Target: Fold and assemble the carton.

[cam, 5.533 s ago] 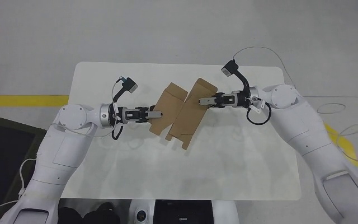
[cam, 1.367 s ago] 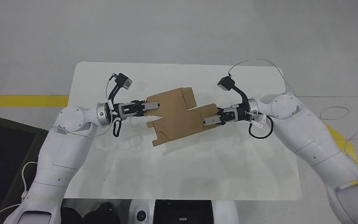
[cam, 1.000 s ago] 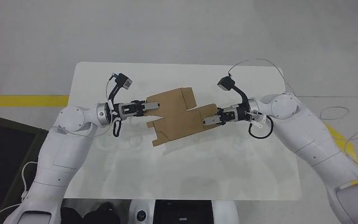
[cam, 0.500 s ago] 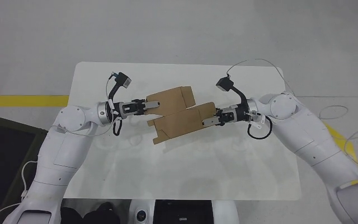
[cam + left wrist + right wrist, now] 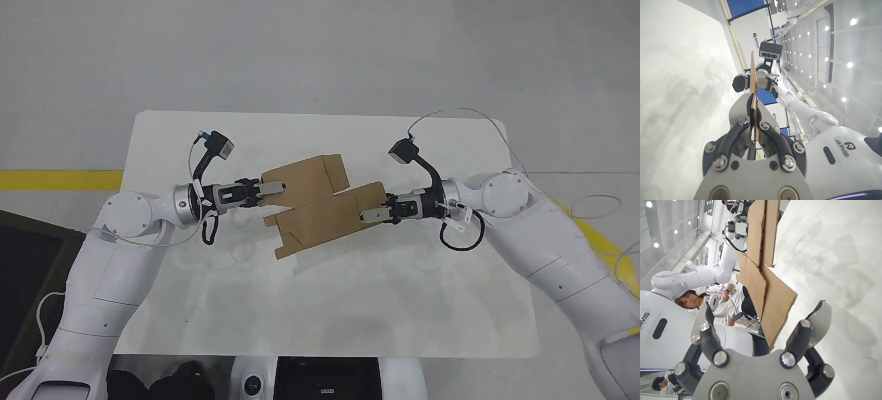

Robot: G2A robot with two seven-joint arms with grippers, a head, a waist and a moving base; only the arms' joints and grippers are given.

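Over the table [image 5: 200, 300], your left gripper [image 5: 273, 188] is pinching the carton [image 5: 315, 205] while your right gripper [image 5: 372, 214] is straddling its opposite edge, fingers spread wide.

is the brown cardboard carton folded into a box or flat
Flat, not a box. The brown cardboard carton reads as one thin sheet edge-on in the left gripper, flaps spread out.
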